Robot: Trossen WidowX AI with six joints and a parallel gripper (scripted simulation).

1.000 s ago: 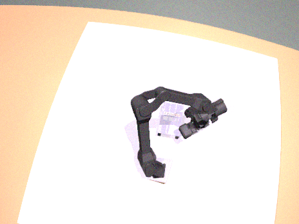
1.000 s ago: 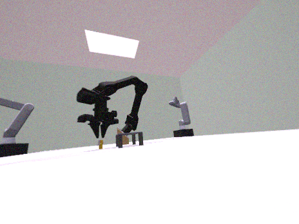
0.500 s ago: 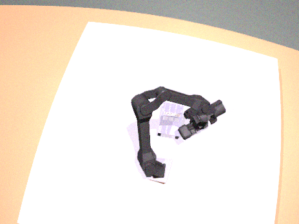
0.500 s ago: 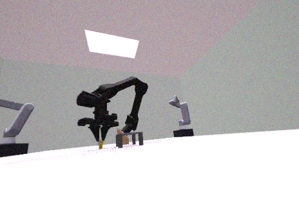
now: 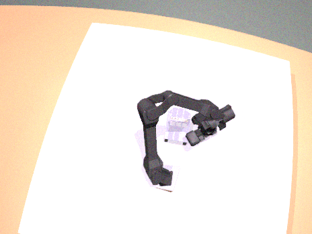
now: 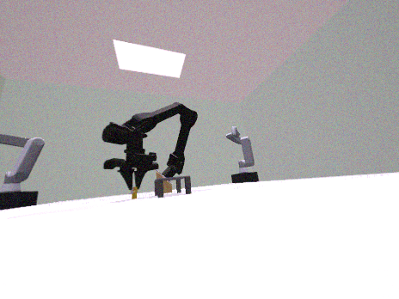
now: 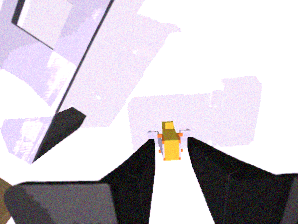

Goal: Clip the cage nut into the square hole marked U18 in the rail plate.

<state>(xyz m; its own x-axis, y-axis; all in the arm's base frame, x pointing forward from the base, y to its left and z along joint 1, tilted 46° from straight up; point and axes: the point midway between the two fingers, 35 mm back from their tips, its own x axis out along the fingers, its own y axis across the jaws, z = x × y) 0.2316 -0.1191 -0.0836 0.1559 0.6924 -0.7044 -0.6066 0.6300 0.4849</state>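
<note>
Yellow cage nut [image 6: 134,194] [image 7: 171,149]: upright between part-spread, unpinched fingertips of gripper [image 5: 209,127] [image 6: 134,189] [image 7: 171,140]. Close off-centre: likely tipping or lopsided squeeze. Carry too low toward 10 o'clock, wrist view: possible collision with rail plate [image 5: 177,122] [image 6: 174,178] [image 7: 25,55].

- 2 dark fingers of the gripper [image 7: 171,141], parted
- 1 yellow nut [image 7: 171,142] between them
- 1 pale plate [image 7: 75,55] at upper left
- 1 brown corner [image 7: 7,199] at lower left

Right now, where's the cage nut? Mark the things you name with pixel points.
In the wrist view, the cage nut [image 6: 134,193] [image 7: 171,145] is right of centre, between the open gripper's [image 6: 133,187] [image 7: 171,140] fingertips; in the exterior view it is left of the rail plate's dark stand [image 6: 159,188].
</note>
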